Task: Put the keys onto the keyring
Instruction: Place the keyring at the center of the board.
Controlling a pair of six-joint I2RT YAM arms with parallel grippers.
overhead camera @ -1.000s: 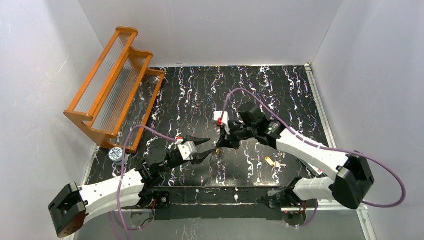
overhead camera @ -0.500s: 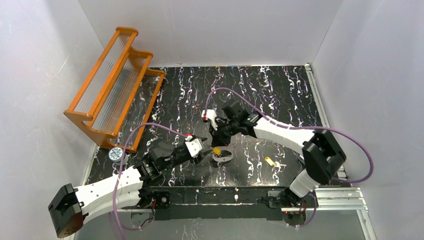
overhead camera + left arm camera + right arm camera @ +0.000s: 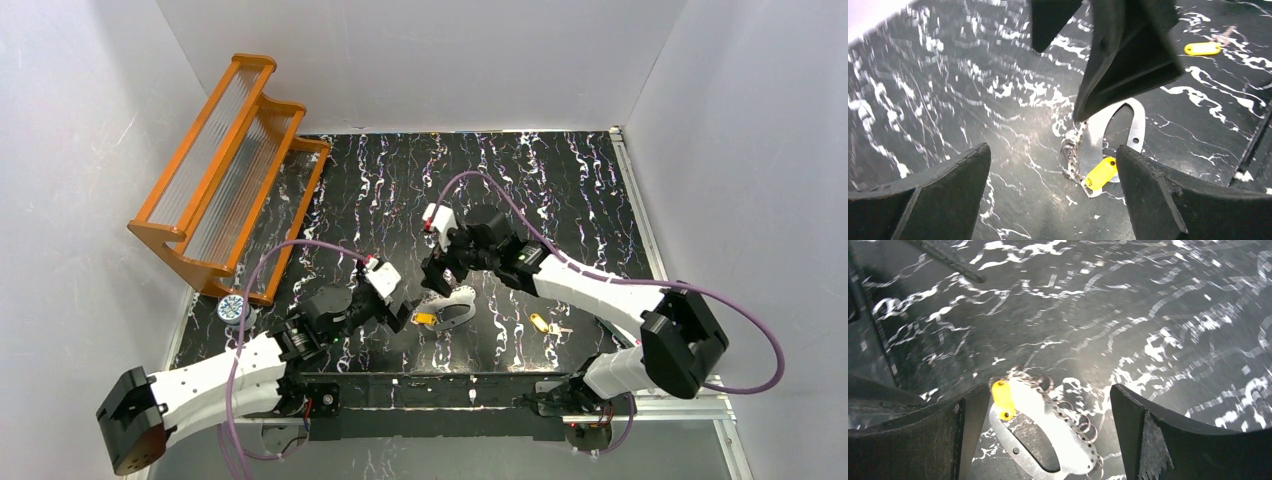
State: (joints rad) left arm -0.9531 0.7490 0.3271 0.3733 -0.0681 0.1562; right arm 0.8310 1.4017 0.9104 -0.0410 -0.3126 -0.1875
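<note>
Both tools released, jaws wide, holding nothing. L tool (image 3: 403, 316) sits just beside the keyring (image 3: 452, 311), R tool (image 3: 440, 284) just above it. Keyring lies flat mid-surface (image 3: 560, 200). 1st key (image 3: 425, 319) touches its near end, prob. already on. 2nd key (image 3: 540, 323) lies apart, to the right. Step: fetch 2nd key. Next: R tool over to it, fine pinch on the yellow head; L tool grips keyring.

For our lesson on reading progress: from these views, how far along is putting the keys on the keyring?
Looks partly done: one yellow key sits at one end of the keyring, apparently threaded on. In hand: nothing; the left gripper and right gripper both hang open over the ring. Left: the second key lies alone on the table, well apart from the ring.
</note>
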